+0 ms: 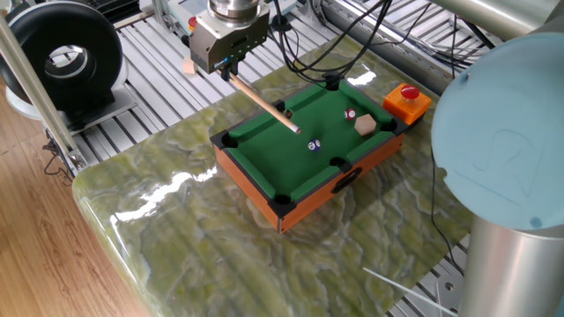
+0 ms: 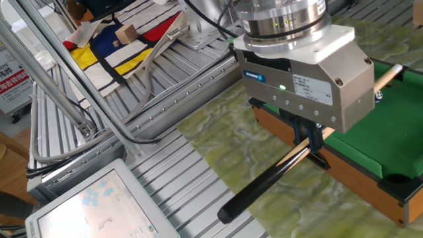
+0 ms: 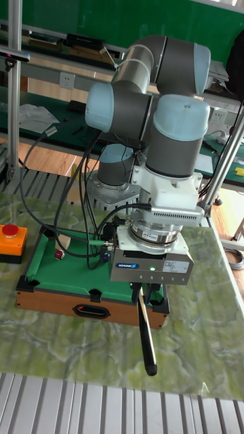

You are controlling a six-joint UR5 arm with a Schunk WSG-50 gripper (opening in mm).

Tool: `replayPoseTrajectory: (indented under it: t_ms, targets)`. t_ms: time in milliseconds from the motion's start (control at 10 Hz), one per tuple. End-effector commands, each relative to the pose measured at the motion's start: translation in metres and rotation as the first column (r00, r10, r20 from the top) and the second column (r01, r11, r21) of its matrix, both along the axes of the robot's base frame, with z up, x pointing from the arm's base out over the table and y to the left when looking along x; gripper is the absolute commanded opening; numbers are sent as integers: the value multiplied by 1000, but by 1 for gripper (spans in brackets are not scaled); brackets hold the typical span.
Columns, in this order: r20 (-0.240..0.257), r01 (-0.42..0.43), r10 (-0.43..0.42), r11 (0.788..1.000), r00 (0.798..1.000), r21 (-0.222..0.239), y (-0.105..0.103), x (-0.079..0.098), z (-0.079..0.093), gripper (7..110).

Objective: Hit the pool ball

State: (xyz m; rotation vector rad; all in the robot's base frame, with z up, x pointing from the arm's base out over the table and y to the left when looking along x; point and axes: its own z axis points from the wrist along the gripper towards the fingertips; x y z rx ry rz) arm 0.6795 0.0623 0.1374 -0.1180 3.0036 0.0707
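Observation:
The pool ball (image 1: 313,145) is a tiny dark ball with a white spot. It lies on the green felt of the small pool table (image 1: 249,179), near the middle. My gripper (image 1: 230,68) hangs over the table's far left corner, shut on a wooden cue stick (image 1: 264,103). The cue slants down over the felt, and its tip stops a short gap from the ball. In the other fixed view the gripper (image 2: 315,136) clamps the cue (image 2: 277,177) near its black butt, and the ball (image 2: 379,96) peeks out past the gripper body. The tall fixed view shows the gripper (image 3: 144,293) from the front.
A red-and-white ball (image 1: 350,114) and a tan wooden cube (image 1: 365,125) lie on the felt near the far right pocket. An orange box with a red button (image 1: 407,101) stands just beyond the table. Cables (image 1: 352,44) trail behind, and a grey arm base (image 1: 511,202) rises at the right.

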Motion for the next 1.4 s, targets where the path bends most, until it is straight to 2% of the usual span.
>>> replayPoseTrajectory:
  t_ms: [0, 300, 400, 600, 800, 900, 1000, 1100, 1300]
  targets:
    - [34, 25, -25, 1000, 999, 8, 0, 9, 3, 7]
    - [40, 50, -49, 998, 998, -26, -10, 10, 2, 7]
    - [0, 81, -81, 995, 997, -59, -18, 0, 1, 7]
    - [-20, 59, -60, 997, 998, -43, -14, -5, 0, 7]
    - [-7, 29, -29, 999, 1000, -39, -12, -1, 1, 7]
    - [49, 18, -16, 999, 999, -38, -15, 21, 5, 7]
    - [73, 7, -3, 999, 997, -54, -21, 41, 12, 7]
    - [94, 2, 3, 999, 996, -50, -20, 58, 21, 7]
    - [85, -17, 20, 999, 996, -42, -21, 78, 35, 7]
